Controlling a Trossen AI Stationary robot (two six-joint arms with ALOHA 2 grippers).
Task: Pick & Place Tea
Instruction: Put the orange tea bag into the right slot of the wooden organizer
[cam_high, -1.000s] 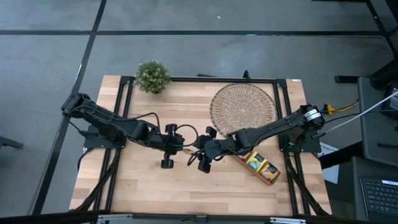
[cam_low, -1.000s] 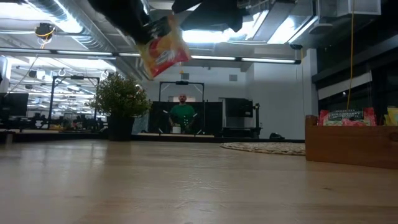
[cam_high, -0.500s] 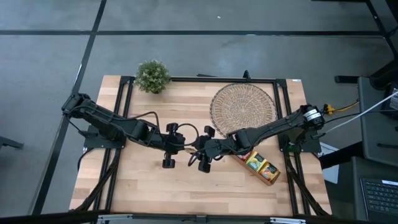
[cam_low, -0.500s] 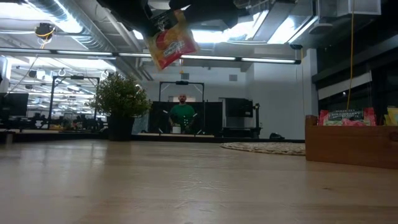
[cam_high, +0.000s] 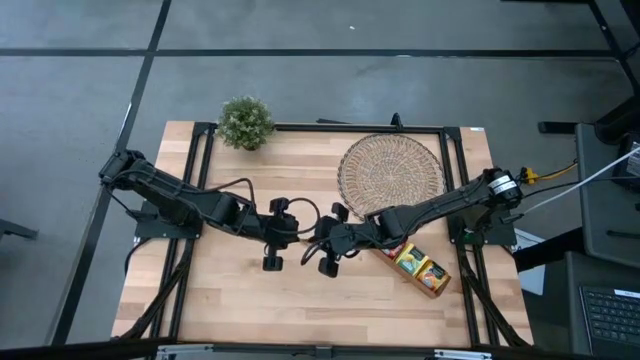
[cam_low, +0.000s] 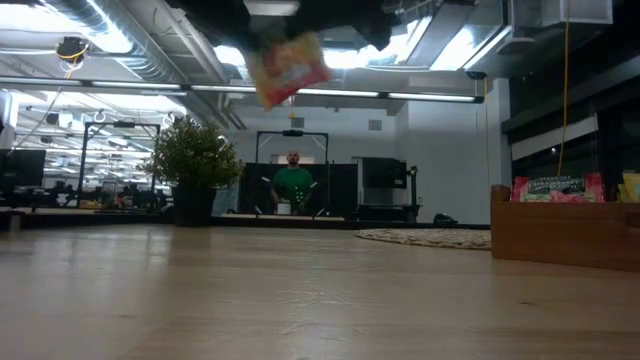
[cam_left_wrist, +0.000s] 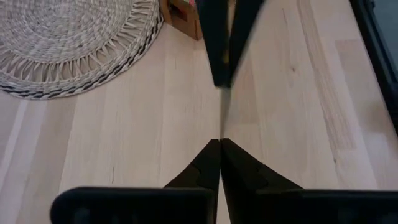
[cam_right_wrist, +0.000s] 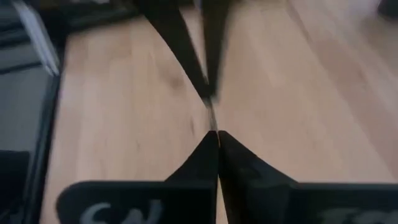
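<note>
Mid-air handover above the bench (cam_high: 230, 300): sachet (cam_low: 288, 68) pinched edge-on between left gripper (cam_left_wrist: 220, 144) and right gripper (cam_right_wrist: 214, 134), both clamped on it. Risk of tearing or dropping if pulled apart unevenly.

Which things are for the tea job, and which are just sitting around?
For the job: the tea sachet, pinched in the air by the left claw and the right claw together; spare sachets in the wooden tray.
Just lying about: the woven mat, the potted plant, the person far behind the table.
</note>
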